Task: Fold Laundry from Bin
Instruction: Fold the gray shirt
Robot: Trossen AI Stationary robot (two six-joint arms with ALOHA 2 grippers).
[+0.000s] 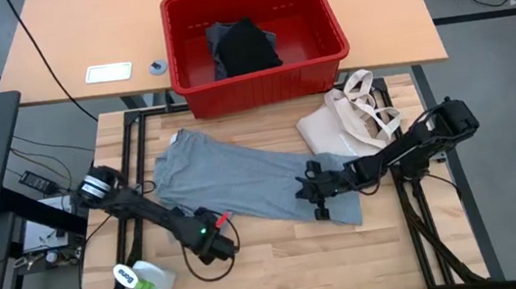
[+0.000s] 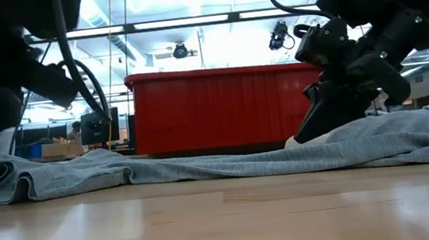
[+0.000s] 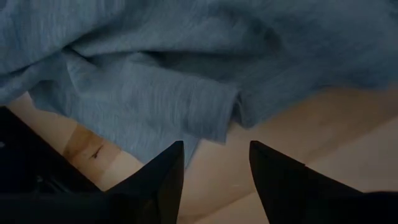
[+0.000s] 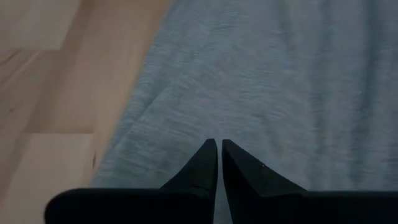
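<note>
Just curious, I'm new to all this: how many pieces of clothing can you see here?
2 for sure: a grey T-shirt spread on the table, and a black garment in the red bin. More may lie hidden under the black one.

The high view is evenly lit, with soft shadows under the arms. In the low view, ceiling lights (image 2: 188, 20) glare white behind, the near desk (image 2: 209, 224) blurs, and the arms show as dark silhouettes. Both wrist views are dim, with blurred black fingers (image 3: 163, 180).
</note>
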